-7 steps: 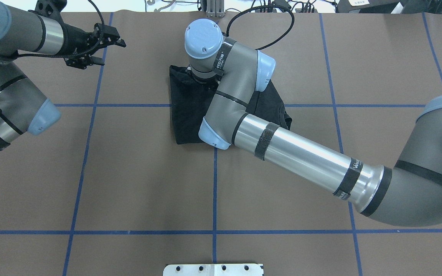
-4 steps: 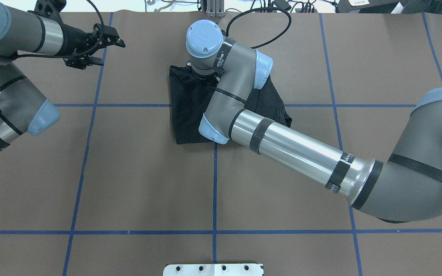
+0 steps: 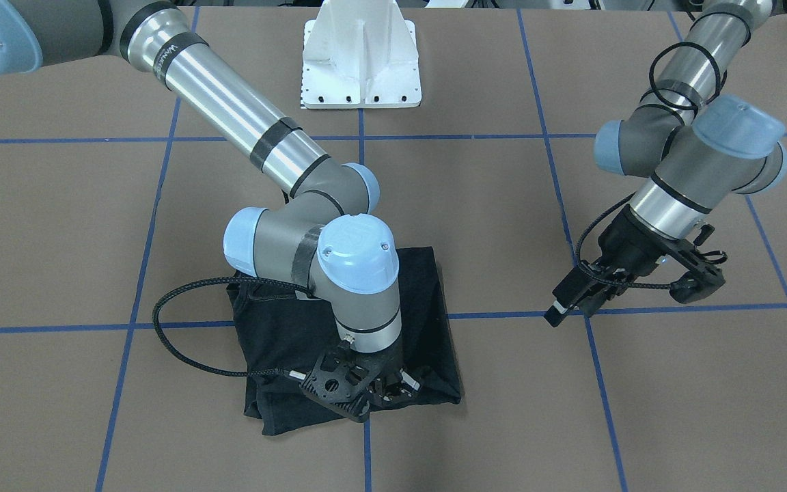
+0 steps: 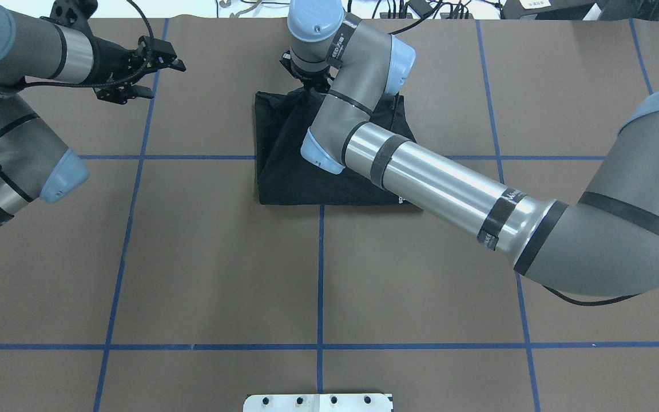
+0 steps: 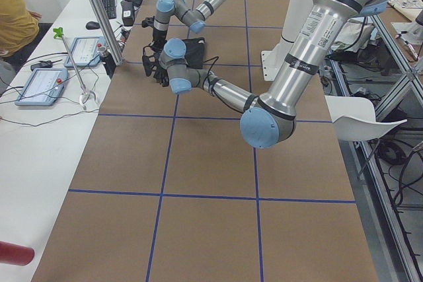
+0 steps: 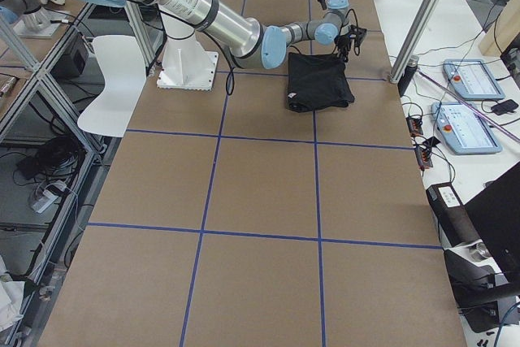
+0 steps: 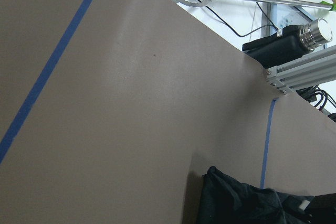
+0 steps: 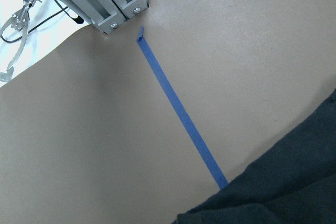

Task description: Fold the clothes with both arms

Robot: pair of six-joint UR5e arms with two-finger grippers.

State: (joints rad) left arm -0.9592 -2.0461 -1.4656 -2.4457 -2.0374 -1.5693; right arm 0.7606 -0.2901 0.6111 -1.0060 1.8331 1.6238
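Right gripper [image 3: 373, 389] apparently pinches an edge of the black T-shirt [image 3: 284, 335] — left gripper [image 4: 165, 78] hangs spread; arm-band lettering [image 4: 513, 196] unreadable.

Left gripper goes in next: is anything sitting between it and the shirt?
Nothing visible does. Only bare table with blue tape lines lies between the left gripper and the T-shirt. The right arm lies across the shirt's top, its right gripper at the edge farthest from the robot.

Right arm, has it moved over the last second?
Yes. The right arm pushed away from the robot: its lower blue cap, earlier short of the cross tape line, now overlaps it.
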